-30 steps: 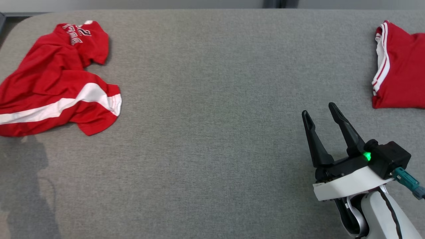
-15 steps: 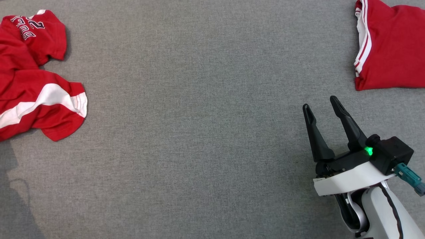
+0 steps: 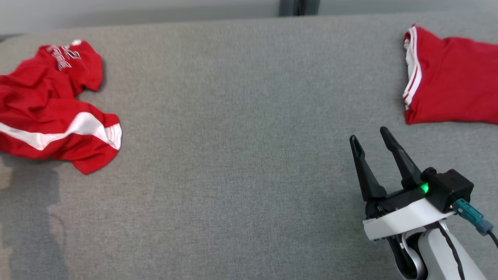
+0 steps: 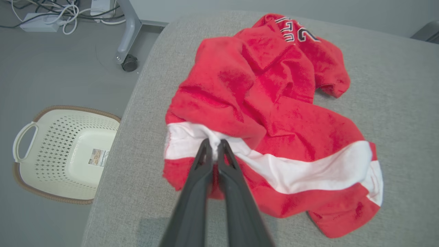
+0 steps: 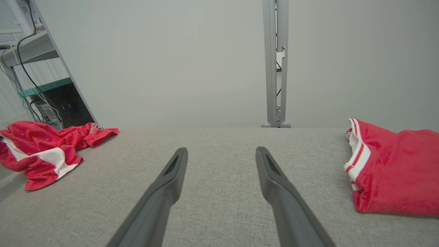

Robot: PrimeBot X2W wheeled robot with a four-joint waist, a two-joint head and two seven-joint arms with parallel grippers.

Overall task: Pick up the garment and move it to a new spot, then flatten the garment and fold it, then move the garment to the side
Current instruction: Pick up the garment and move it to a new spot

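Note:
A crumpled red garment [image 3: 50, 112] with a white band lies at the far left of the grey table [image 3: 241, 128]; the left wrist view shows the garment [image 4: 267, 113] close up, and the right wrist view shows the garment [image 5: 41, 151] at left. My left gripper [image 4: 213, 145] is shut, pinching a fold of the white band at the garment's near left edge. Over the bare table at the lower right hovers my right gripper [image 3: 369, 142], open with nothing between its fingers. The same gripper [image 5: 221, 152] points across the table in its own view.
A second red garment [image 3: 447, 93] lies folded at the far right, also the folded garment [image 5: 391, 171]. A cream laundry basket [image 4: 65, 154] stands on the floor beside the table's left edge. A metal post [image 5: 276, 61] rises behind the table.
The head camera has shifted, so the whole picture moved. My right gripper stays open in the same place. The left gripper has gone from open to shut.

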